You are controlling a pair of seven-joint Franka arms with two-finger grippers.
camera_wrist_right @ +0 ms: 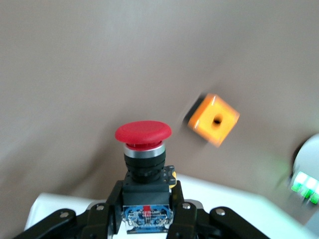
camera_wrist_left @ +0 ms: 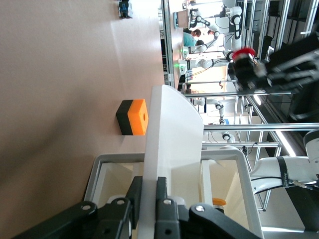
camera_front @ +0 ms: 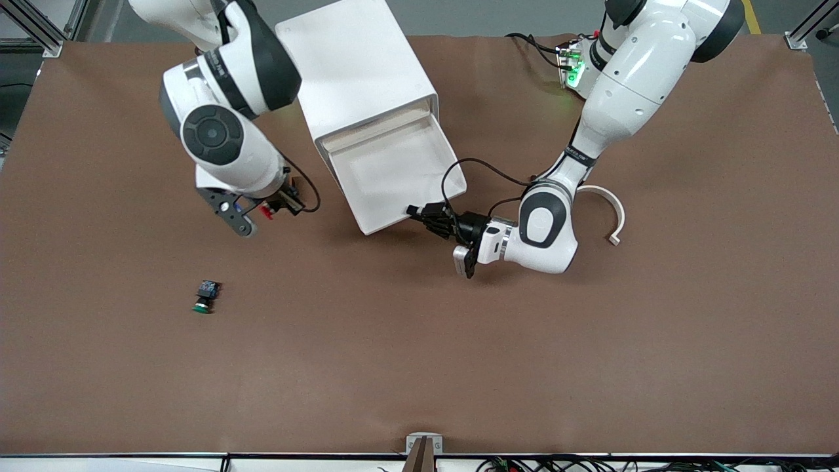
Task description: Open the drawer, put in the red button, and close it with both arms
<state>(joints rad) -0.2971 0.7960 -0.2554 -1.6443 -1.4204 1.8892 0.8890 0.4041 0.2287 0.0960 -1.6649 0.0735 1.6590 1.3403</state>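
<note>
My right gripper [camera_wrist_right: 146, 211] clamps red button [camera_wrist_right: 143, 133], cap-forward, aloft; open drawer [camera_front: 393, 170] lies sideways toward left gripper [camera_front: 419, 213], pinching drawer front.

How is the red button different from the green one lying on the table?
The red button has a red cap; the green button has a green one. The red button is held off the table in the right gripper, while the green button lies loose on the brown table, nearer the front camera. Both are small push-buttons with a black body and blue rear block.
</note>
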